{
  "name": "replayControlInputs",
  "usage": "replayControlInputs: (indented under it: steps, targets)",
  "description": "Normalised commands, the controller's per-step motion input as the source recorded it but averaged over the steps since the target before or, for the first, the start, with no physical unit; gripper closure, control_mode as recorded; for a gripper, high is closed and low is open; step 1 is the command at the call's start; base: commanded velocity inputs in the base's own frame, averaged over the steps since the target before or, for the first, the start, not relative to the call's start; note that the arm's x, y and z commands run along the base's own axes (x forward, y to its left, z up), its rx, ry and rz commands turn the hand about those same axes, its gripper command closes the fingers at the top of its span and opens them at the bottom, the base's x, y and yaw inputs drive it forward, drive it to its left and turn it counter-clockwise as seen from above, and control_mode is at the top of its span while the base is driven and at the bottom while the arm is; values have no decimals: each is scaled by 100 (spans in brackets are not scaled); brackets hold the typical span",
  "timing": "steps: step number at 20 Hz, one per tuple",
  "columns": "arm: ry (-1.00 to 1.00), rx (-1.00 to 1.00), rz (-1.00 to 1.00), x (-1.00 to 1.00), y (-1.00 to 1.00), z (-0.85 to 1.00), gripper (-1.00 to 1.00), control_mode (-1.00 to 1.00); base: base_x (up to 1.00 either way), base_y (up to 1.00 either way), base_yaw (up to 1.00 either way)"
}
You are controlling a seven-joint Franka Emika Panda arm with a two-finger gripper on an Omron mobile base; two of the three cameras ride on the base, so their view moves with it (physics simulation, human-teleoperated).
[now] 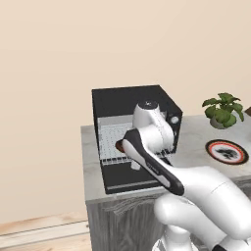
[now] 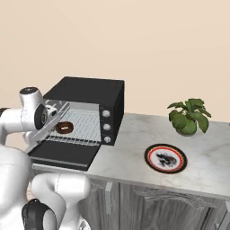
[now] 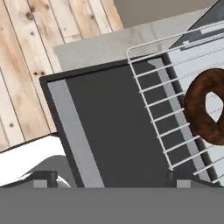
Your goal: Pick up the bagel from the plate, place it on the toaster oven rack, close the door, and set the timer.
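The bagel lies flat on the toaster oven rack, near its front edge, with the rack pulled partly out of the black toaster oven that stands at the left end of the counter. The door hangs open, folded down flat over the counter's front edge, its silver bar handle along the outer side. The end effector hovers just beside the bagel over the rack, its fingers spread wide apart and holding nothing. The plate sits bare toward the middle of the counter, well apart from the oven, with a potted green plant behind it near the wall.
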Motion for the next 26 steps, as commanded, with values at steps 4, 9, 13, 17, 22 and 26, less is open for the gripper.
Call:
replayControlInputs:
  steps: [4,9,13,17,22,26]
  targets:
    - [2,9,-51,-16,-7,-15,-100,-100,0,0,0]
    - [0,6,-54,0,0,-26,-100,-100,0,0,0]
    - [3,8,-52,7,0,-20,-100,-100,0,0,0]
    - [7,12,-45,30,0,-25,-100,-100,0,0,0]
    - [6,17,-34,54,-4,-33,-100,-100,0,0,0]
    - [3,16,-26,63,0,-40,-100,-100,0,0,0]
